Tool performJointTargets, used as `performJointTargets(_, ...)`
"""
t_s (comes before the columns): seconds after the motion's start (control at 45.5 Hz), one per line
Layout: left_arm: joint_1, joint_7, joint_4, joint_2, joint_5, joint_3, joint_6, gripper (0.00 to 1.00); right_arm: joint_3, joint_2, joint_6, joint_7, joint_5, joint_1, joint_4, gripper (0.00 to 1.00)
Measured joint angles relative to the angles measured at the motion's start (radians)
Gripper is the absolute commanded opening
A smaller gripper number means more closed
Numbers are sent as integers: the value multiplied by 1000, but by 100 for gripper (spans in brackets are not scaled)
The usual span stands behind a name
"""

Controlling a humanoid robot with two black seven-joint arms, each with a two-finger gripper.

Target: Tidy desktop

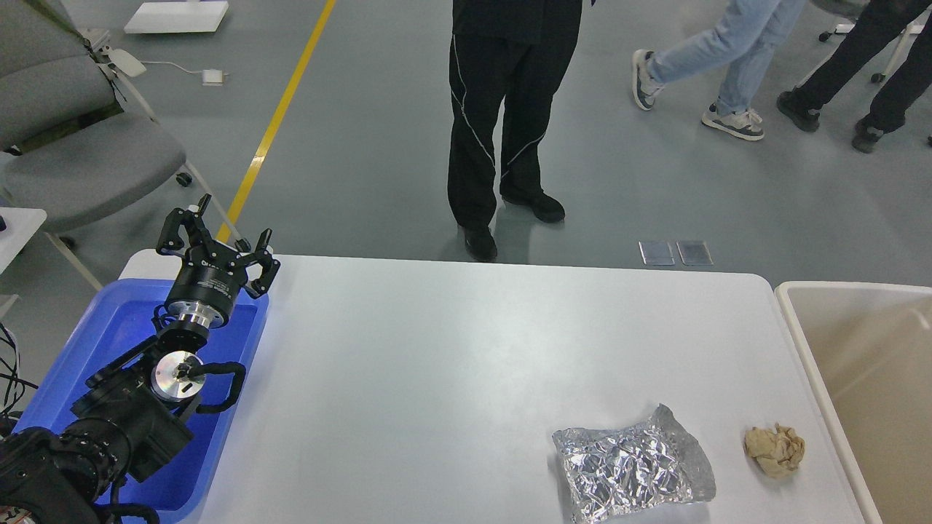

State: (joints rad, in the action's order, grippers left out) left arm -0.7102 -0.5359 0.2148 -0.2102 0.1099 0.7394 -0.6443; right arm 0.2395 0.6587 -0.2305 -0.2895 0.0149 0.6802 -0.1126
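The white desktop (pixel 451 349) fills the middle of the head view. A crumpled silver foil packet (pixel 630 466) lies on it at the front right. A crumpled beige paper ball (pixel 775 450) lies just right of the foil, near the table's right edge. My left gripper (pixel 218 234) is open and empty, raised over the far end of the blue tray (pixel 95 342) at the left. My right gripper is out of view.
A beige bin (pixel 866 364) stands against the table's right edge. A person in black trousers (pixel 495 131) stands just behind the table's far edge. Other people walk at the back right. A grey chair stands at the back left.
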Motion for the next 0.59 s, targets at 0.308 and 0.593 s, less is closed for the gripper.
performJointTargets(0.308,0,0,0,0,0,0,0,100,221,33,-24,-1,35,0,-257,100)
performJointTargets(0.593,0,0,0,0,0,0,0,100,389,-3,-18,-21,41,-35,-492,100)
